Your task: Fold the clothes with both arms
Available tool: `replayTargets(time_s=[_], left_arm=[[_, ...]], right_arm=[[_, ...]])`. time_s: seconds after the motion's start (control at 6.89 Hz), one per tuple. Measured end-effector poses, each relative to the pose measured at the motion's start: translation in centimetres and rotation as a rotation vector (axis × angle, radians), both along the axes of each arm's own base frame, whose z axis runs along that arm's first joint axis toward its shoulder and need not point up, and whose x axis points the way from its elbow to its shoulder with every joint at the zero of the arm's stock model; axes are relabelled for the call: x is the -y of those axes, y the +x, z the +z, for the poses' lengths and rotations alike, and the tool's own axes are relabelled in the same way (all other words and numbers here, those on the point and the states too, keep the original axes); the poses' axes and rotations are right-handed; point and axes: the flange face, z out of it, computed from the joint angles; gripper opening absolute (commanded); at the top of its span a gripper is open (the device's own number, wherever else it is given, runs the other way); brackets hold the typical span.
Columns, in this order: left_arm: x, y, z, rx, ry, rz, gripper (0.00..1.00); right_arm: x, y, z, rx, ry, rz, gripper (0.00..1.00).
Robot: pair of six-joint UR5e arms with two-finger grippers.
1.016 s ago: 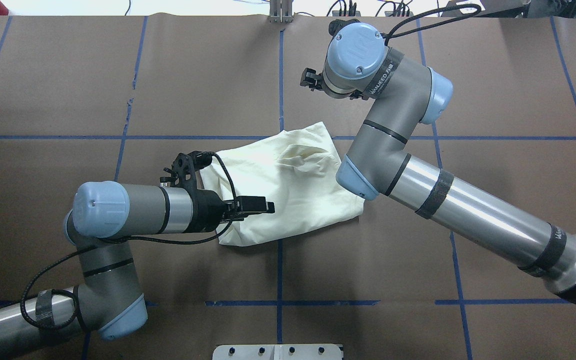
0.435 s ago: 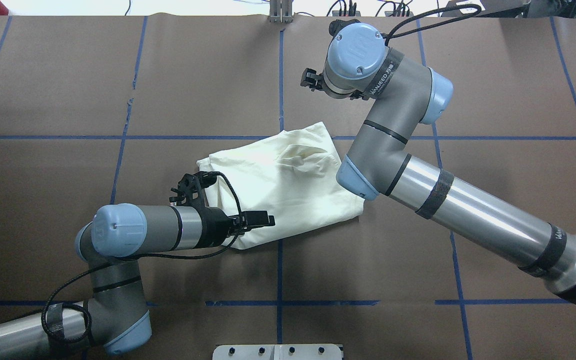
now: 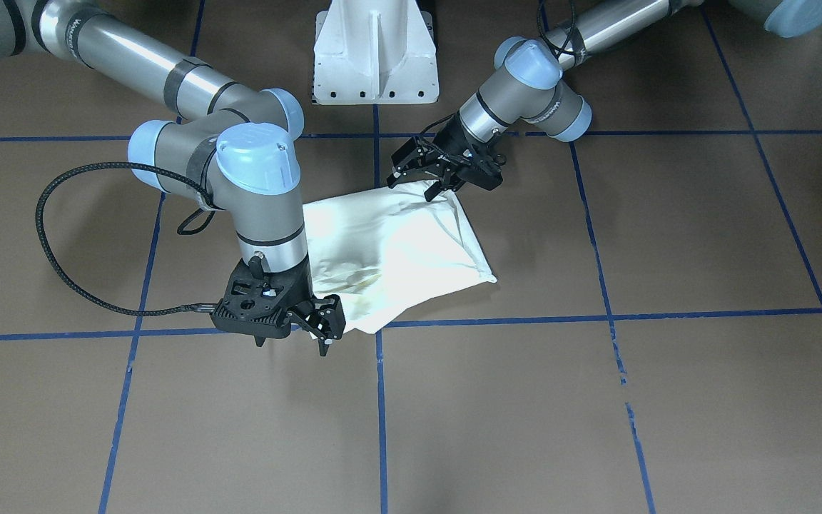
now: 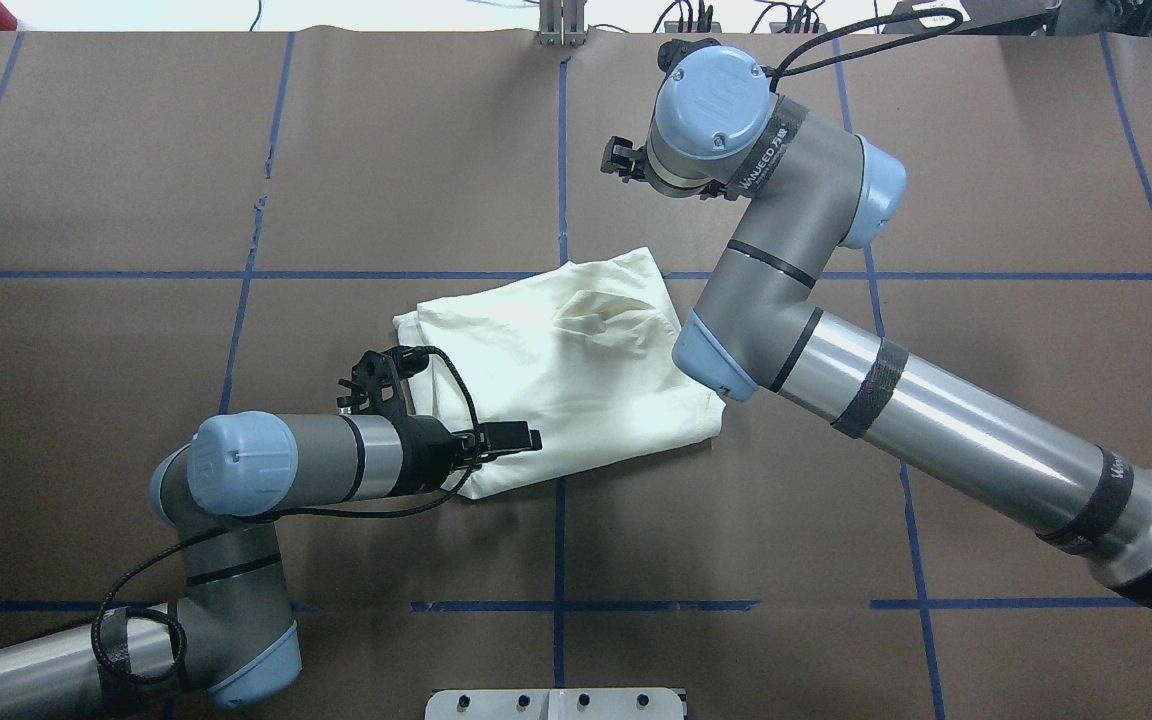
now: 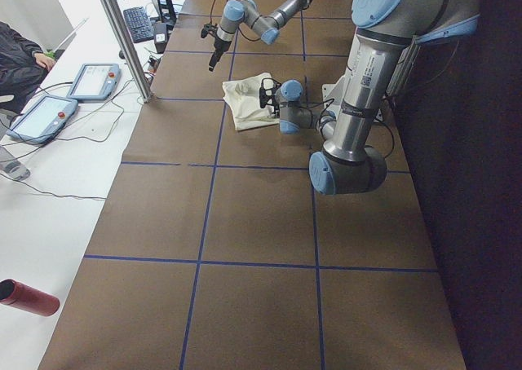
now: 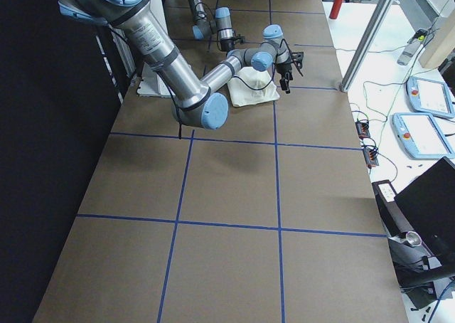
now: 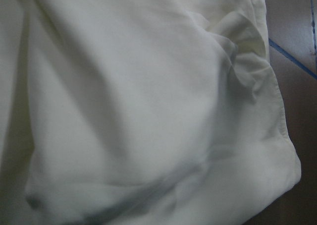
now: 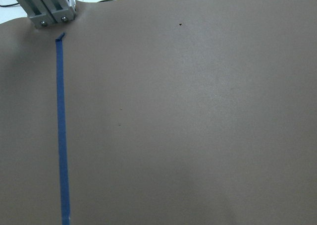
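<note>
The cream-white T-shirt (image 4: 576, 380) lies folded into a compact bundle at the table's middle, plain side up; its print is hidden. It also shows in the front-facing view (image 3: 389, 250) and fills the left wrist view (image 7: 148, 111). My left gripper (image 4: 534, 437) is low at the shirt's near-left corner (image 3: 422, 182) and is wide open there. My right gripper (image 4: 618, 158) hangs open and empty over bare table beyond the shirt's far edge (image 3: 329, 335). The right forearm crosses above the shirt's right edge.
Brown paper with blue tape lines (image 4: 558, 540) covers the table. The white pedestal base (image 3: 375, 57) stands at the robot's side. An aluminium post (image 8: 47, 7) stands at the far edge. Operator tablets (image 5: 94, 81) and a red cylinder (image 5: 28, 298) lie off the table.
The left arm has lowered over the shirt's near-left corner. The shirt's near-left corner shifted slightly. The right arm has not moved.
</note>
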Motion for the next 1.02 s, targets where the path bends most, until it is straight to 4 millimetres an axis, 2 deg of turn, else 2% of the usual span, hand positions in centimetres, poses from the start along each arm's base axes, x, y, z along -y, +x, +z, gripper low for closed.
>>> replayTargets(time_s=[0.15,0.44,0.58,0.73,1.02], left_arm=[[-0.1,-0.2,-0.3,-0.006,0.001,0.0,1.0],[-0.3,-2.2,-3.4,-0.061,0.02,-0.003,1.0],[0.3,-3.3,-4.3,-0.075,0.026,-0.019,1.0],[1.3,-3.9,-4.4,-0.071,0.024,-0.038,1.0],[2.6,-2.9,-2.5,-0.028,-0.003,-0.056,1.0]], right_arm=[[0.0,0.0,0.0,0.0,0.0,0.0,1.0],[0.0,0.0,-0.1,0.002,0.0,0.0,1.0],[0.0,0.0,0.0,0.002,-0.001,0.0,1.0],[0.0,0.0,0.0,0.002,-0.002,-0.001,1.0],[-0.1,0.0,0.2,0.001,-0.003,0.0,1.0]])
